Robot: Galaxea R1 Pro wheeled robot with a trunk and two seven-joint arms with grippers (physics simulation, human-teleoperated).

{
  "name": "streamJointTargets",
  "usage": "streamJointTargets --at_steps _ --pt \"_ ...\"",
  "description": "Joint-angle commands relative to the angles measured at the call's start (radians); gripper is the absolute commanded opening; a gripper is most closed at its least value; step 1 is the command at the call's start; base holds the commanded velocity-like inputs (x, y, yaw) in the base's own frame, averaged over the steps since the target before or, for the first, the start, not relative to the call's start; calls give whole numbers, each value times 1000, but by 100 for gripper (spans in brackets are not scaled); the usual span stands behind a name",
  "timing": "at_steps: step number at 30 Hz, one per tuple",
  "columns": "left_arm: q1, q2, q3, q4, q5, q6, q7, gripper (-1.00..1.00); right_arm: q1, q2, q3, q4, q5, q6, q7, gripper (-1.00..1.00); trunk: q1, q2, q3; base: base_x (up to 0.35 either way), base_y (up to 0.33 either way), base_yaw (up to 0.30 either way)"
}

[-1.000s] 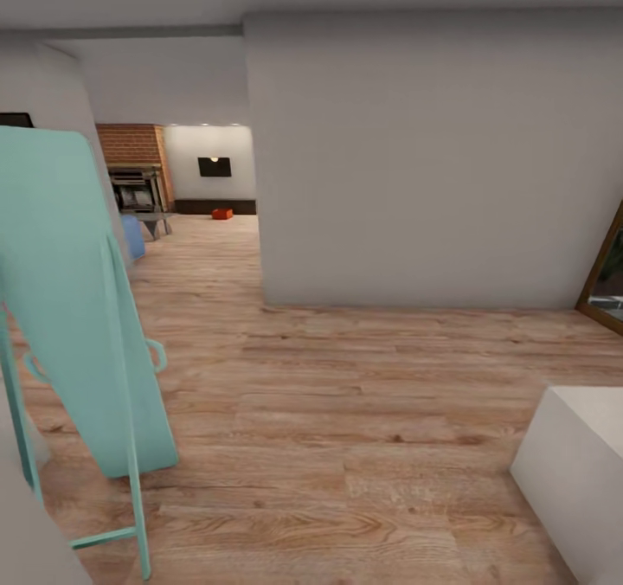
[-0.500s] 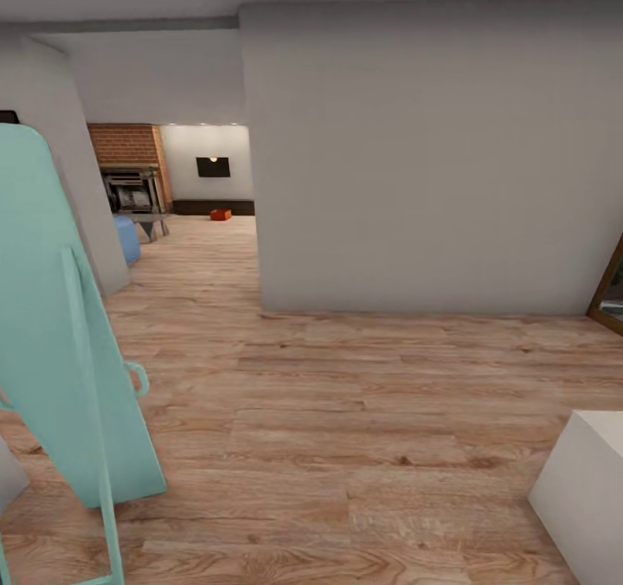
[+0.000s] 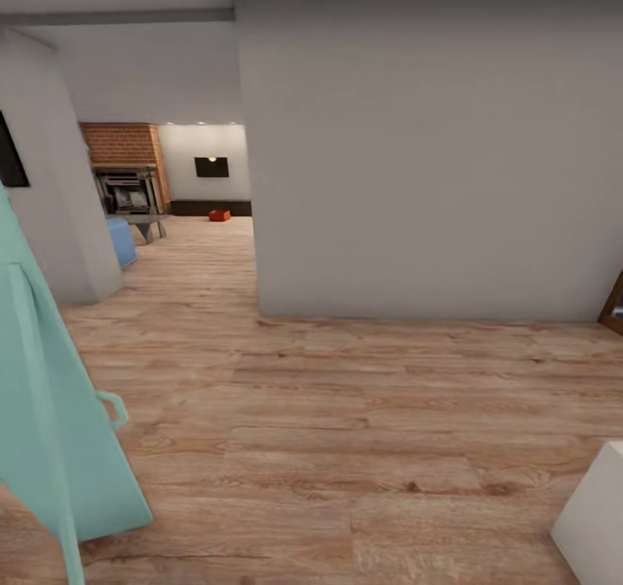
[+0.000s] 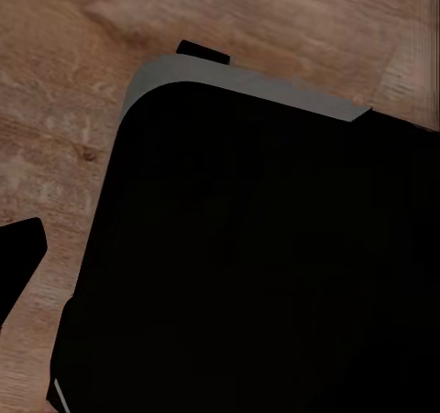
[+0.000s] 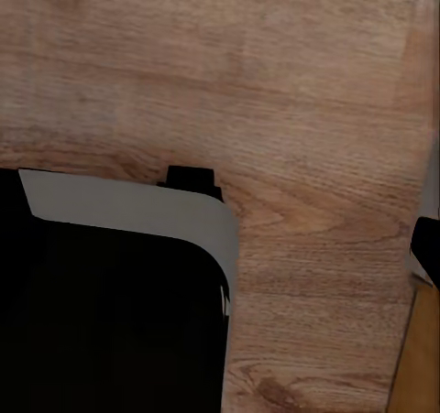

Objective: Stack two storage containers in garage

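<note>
One orange-red storage container (image 3: pixel 220 215) sits small and far off on the light wood floor of the living room, seen through the opening beyond the hallway, below a black wall TV (image 3: pixel 212 167). Both wrist views look down at the wood planks and my own black base. A dark fingertip (image 4: pixel 20 253) of the left gripper pokes in at the edge of the left wrist view. Another dark fingertip (image 5: pixel 427 246) shows at the edge of the right wrist view. Neither view shows how the jaws stand, and nothing is seen held.
A large grey wall block (image 3: pixel 433 161) fills the middle and right ahead. A teal ironing board (image 3: pixel 52 412) leans close at the left. A white box (image 3: pixel 597 516) stands at the lower right. Far off are a brick fireplace (image 3: pixel 125 165) and a blue seat (image 3: pixel 119 239).
The camera has moved forward and shifted: the ironing board slides further off the left edge, the white box drops toward the lower right corner, and more of the left wall pillar comes into view.
</note>
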Motion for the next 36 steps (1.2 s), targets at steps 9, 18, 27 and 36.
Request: streamJointTargets --at_steps 9,18,27,36 --pt "0 0 7 0 1 -5 1 100 -1 1 5 3 -13 0 0 100 1 0 -1 323 0 0" --pt "0 0 7 0 1 -6 1 100 -1 7 3 2 -17 3 -8 100 1 0 -1 323 0 0" --pt "0 0 7 0 1 -7 1 100 -1 5 3 1 -15 1 -8 100 1 0 -1 323 0 0" --pt "0 0 7 -1 1 -7 1 100 -1 5 5 1 -7 -1 -7 100 1 0 -1 323 0 0"
